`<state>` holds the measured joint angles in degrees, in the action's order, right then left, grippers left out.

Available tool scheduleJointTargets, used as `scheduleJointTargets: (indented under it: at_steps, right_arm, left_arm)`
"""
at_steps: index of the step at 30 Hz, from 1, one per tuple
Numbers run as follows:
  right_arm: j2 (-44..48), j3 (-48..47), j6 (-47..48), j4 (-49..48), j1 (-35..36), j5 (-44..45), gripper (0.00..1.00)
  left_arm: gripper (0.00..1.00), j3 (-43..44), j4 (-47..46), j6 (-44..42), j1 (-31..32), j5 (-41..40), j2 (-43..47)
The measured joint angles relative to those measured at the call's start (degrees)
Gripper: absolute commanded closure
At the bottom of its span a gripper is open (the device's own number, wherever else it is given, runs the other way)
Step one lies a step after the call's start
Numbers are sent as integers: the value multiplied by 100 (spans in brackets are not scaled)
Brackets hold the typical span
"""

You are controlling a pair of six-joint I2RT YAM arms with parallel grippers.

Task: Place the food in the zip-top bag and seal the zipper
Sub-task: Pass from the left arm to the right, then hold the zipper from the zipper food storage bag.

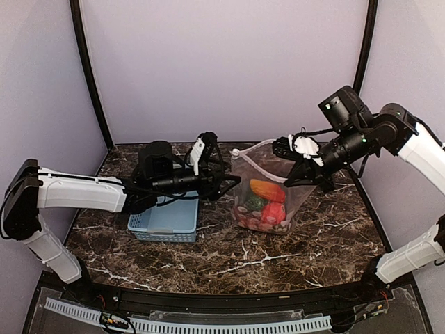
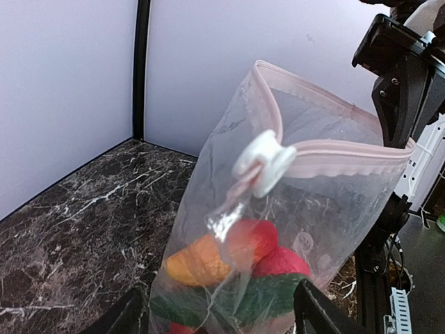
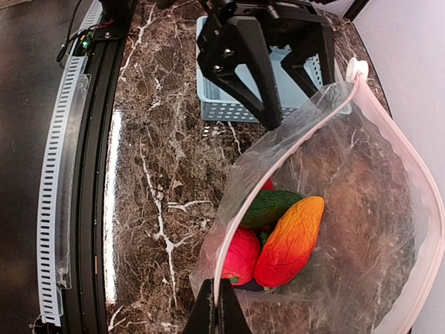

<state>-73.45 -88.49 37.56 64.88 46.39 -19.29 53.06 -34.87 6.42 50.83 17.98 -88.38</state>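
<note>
Left side: my left gripper point(image 1: 228, 182) has its jaws apart and holds nothing. In its wrist view the zip-top bag point(image 1: 268, 177) shows between its fingers point(image 2: 128, 314). The blue basket point(image 1: 163, 221) sits below the arm.

Centre: the bag stands upright on the table point(image 1: 229, 261), mouth gaping, zipper point(image 2: 348, 150) unsealed, white slider point(image 2: 264, 163) at the left corner. The food point(image 1: 268, 203) lies inside.

Right side: my right gripper point(image 3: 219, 313) is clamped on the bag's rim.

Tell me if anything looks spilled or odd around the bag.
Nothing spilled; the food sits inside the zip-top bag. Only the zipper stands wide open, its slider at one end, right claw pinching the rim.
</note>
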Motion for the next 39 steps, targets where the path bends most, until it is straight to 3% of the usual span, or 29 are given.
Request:
scheduleJointTargets:
  at_steps: [3, 8, 13, 19, 22, 30, 39]
  right_arm:
    - [44, -42, 50, 96, -33, -140, 100]
    - [72, -190, 118, 122, -42, -195, 100]
    - [68, -195, 122, 125, -44, -192, 100]
    - [17, -195, 120, 120, -92, -192, 100]
    - [-7, -195, 118, 118, -109, -192, 100]
    - [-28, -203, 120, 120, -136, -190, 100]
    - [-28, -203, 118, 118, -162, -168, 100]
  left_arm:
    - [28, 289, -87, -15, -109, 391, -214]
    - [44, 789, -293, 22, -166, 984, -570]
    - [48, 1220, -605, 251, -310, 1585, -988]
    - [61, 1366, -870, 614, -511, 2201, -1318]
    - [70, 1392, -951, 741, -597, 2382, -1414]
    - [72, 1554, -1329, 1123, -682, 2767, -1609]
    - [88, 1788, -1523, 1384, -695, 2992, -1768]
